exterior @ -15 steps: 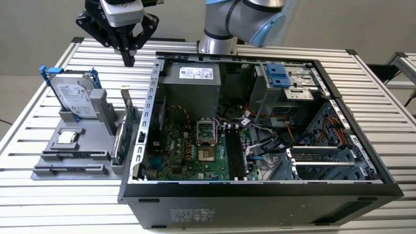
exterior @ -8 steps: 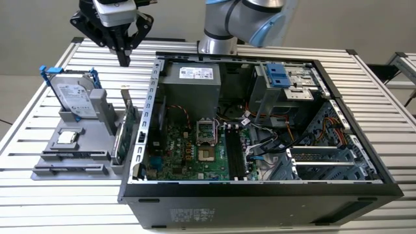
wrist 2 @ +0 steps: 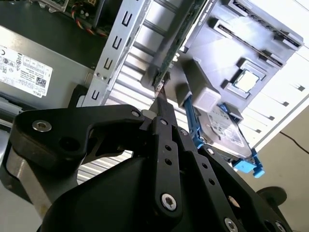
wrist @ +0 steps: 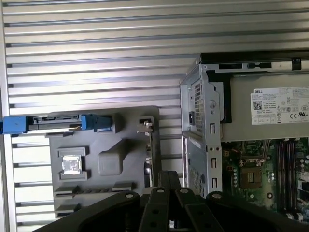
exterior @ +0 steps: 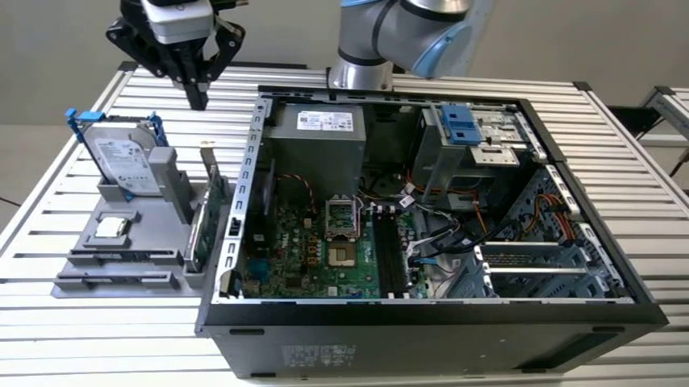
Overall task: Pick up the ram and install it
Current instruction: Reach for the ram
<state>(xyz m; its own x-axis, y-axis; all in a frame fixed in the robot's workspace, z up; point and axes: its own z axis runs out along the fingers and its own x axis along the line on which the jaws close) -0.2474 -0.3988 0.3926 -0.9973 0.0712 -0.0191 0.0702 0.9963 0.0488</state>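
Gripper (exterior: 197, 97): fingers pressed together, nothing between them, hovering above the grey holder tray (exterior: 113, 278). The ram (exterior: 211, 173) sits lengthwise on its long edge at the front of that tray, away from the tips.

My read: light, stiff, thin, easily chipped. I'd pinch its flat faces near the upper edge.

Tray also carries the hard drive (exterior: 124, 157) and a processor chip (exterior: 113, 228). The open case (exterior: 431, 318) holds the motherboard's long black slots (exterior: 388, 254).
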